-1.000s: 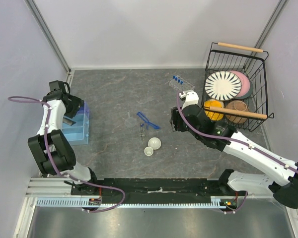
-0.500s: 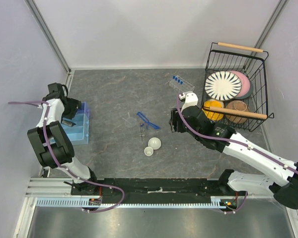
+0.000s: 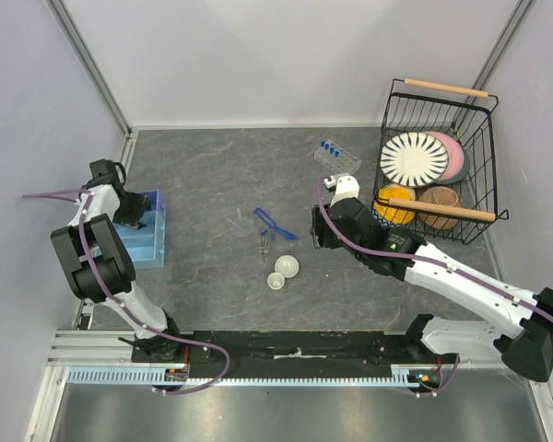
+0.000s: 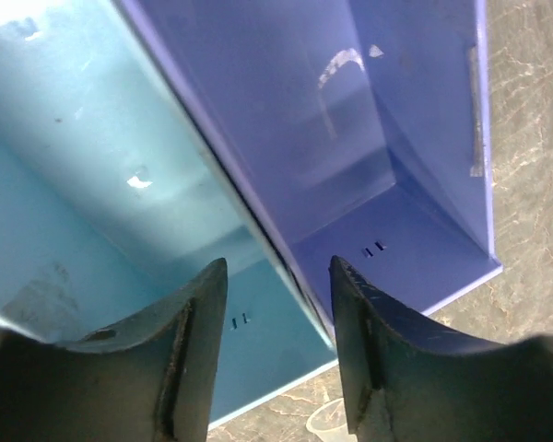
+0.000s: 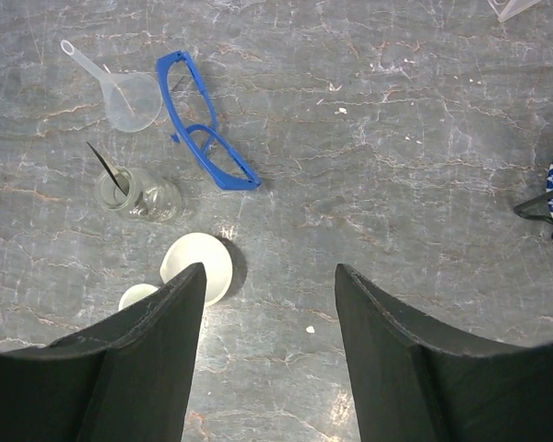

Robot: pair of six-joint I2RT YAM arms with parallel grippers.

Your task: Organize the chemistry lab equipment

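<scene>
Hanging the left tool point(image 4: 276, 276) over the blue bin point(image 3: 152, 241) at the counter point(image 3: 212, 175)'s 9 o'clock edge, fingers apart and gripping nothing, above the wall between two of its compartments. Holding the right tool point(image 5: 269, 272) just at 3 o'clock of the safety glasses point(image 5: 217, 161) near the counter's middle, fingers apart and empty too. Seeing the two white dishes point(image 3: 287, 266) side by side at 6 o'clock of the glasses. Finding the tube rack point(image 3: 339, 158) with blue-capped tubes point(image 3: 329, 145) at 1 o'clock, beside the wire basket point(image 3: 487, 138).
</scene>
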